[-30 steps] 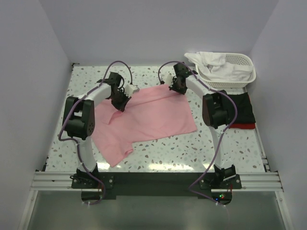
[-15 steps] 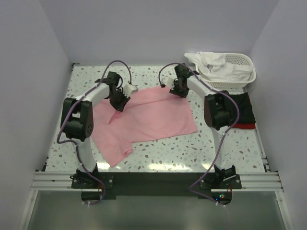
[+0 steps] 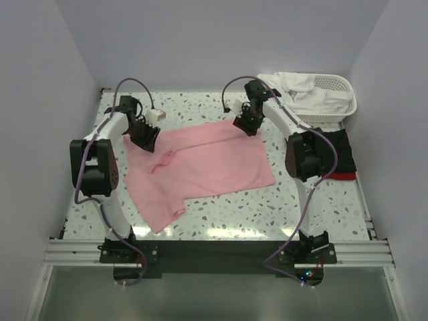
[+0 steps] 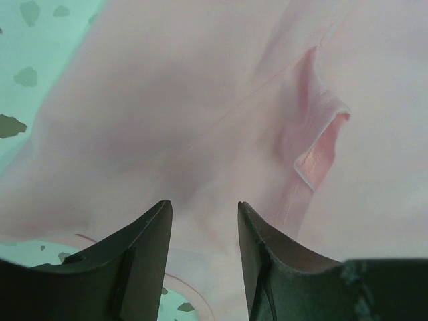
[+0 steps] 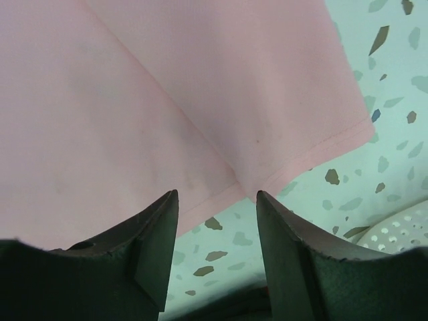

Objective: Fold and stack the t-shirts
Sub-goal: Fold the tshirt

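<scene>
While left gripper and right gripper gape, the pink t-shirt lies spread.

Plain light pink t-shirt on a grey-speckled white table, white basket

Looking down from high above and behind the arm bases, far enough back to take in the whole bench and both arms. Riding each wrist and aimed along the fingers at very close range: left hand, right hand. Shared by all three: the pink t-shirt, whole from above, only patches just beyond each hand's fingertips.
</scene>
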Available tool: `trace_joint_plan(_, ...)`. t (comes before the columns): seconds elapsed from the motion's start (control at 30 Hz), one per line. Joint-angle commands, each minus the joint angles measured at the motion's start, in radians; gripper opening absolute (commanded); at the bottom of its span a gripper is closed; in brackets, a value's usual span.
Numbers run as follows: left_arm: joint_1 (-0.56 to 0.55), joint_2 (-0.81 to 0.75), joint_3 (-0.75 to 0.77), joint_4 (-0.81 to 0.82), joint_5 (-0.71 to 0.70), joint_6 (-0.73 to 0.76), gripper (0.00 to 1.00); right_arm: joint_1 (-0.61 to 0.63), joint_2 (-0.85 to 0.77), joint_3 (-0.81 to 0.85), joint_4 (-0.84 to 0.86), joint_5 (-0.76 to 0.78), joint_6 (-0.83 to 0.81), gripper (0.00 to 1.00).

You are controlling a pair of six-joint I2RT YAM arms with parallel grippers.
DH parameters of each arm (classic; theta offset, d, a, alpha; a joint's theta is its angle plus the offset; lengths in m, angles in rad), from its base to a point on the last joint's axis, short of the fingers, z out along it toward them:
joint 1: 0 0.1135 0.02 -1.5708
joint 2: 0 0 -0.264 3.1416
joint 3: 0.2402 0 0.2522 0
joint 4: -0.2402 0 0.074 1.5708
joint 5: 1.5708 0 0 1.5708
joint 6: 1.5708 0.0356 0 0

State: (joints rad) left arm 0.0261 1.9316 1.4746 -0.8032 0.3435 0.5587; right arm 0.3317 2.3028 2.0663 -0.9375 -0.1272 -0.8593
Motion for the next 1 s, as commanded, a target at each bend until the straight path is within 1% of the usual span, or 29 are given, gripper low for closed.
trace_joint_plan(0.0, 0.003, 0.016, -0.028, 0.028, -0.056, -0.049, 0.49, 0.000, 0.021, 0.072, -0.037, -0.020, 0.100, 0.53)
trace_joint_plan(0.1, 0.005, 0.061, -0.017, 0.048, -0.099, -0.074, 0.46, 0.000, 0.043, 0.049, -0.017, 0.012, 0.138, 0.51)
trace_joint_plan(0.17, 0.003, 0.096, -0.001, 0.053, -0.116, -0.086, 0.44, 0.001, 0.040, 0.000, 0.018, 0.041, 0.158, 0.50)
trace_joint_plan(0.27, 0.005, 0.153, 0.041, 0.078, -0.146, -0.092, 0.43, 0.000, 0.041, -0.055, 0.054, 0.081, 0.166, 0.49)
trace_joint_plan(0.33, 0.005, 0.197, 0.102, 0.085, -0.170, -0.091, 0.42, 0.000, 0.053, -0.069, 0.078, 0.101, 0.178, 0.49)
trace_joint_plan(0.43, 0.006, 0.306, 0.226, 0.068, -0.175, -0.092, 0.42, 0.000, 0.081, -0.037, 0.104, 0.126, 0.200, 0.48)
trace_joint_plan(0.47, 0.008, 0.320, 0.254, 0.068, -0.173, -0.094, 0.42, 0.001, 0.107, -0.020, 0.111, 0.158, 0.206, 0.48)
trace_joint_plan(0.5, 0.005, 0.334, 0.307, 0.068, -0.173, -0.095, 0.42, 0.001, 0.121, 0.001, 0.109, 0.167, 0.210, 0.48)
trace_joint_plan(0.6, 0.006, 0.366, 0.396, 0.041, -0.153, -0.089, 0.43, 0.001, 0.159, 0.087, 0.092, 0.175, 0.229, 0.50)
trace_joint_plan(0.67, 0.009, 0.348, 0.424, 0.013, -0.094, -0.060, 0.45, 0.001, 0.150, 0.126, 0.049, 0.149, 0.230, 0.53)
trace_joint_plan(0.7, 0.014, 0.327, 0.421, 0.003, -0.063, -0.048, 0.49, 0.001, 0.112, 0.126, 0.037, 0.115, 0.227, 0.55)
trace_joint_plan(0.73, 0.017, 0.275, 0.412, -0.004, 0.009, -0.034, 0.50, 0.000, 0.087, 0.106, 0.007, 0.085, 0.211, 0.56)
trace_joint_plan(0.77, 0.029, 0.245, 0.400, -0.008, 0.047, -0.004, 0.51, 0.001, 0.051, 0.085, -0.004, 0.058, 0.200, 0.57)
trace_joint_plan(0.8, 0.034, 0.216, 0.379, -0.048, 0.084, 0.019, 0.54, 0.001, -0.018, 0.062, -0.017, -0.001, 0.189, 0.60)
trace_joint_plan(0.83, 0.037, 0.158, 0.363, -0.075, 0.139, 0.048, 0.55, 0.001, -0.063, 0.001, -0.041, -0.029, 0.160, 0.62)
trace_joint_plan(0.87, 0.038, 0.127, 0.346, -0.102, 0.161, 0.111, 0.56, 0.003, -0.100, -0.033, -0.053, -0.049, 0.146, 0.63)
trace_joint_plan(0.9, 0.038, 0.100, 0.302, -0.164, 0.181, 0.147, 0.56, 0.004, -0.168, -0.067, -0.069, -0.066, 0.129, 0.64)
trace_joint_plan(0.97, 0.038, 0.011, 0.244, -0.217, 0.207, 0.241, 0.57, 0.013, -0.226, -0.162, -0.131, -0.107, 0.083, 0.64)
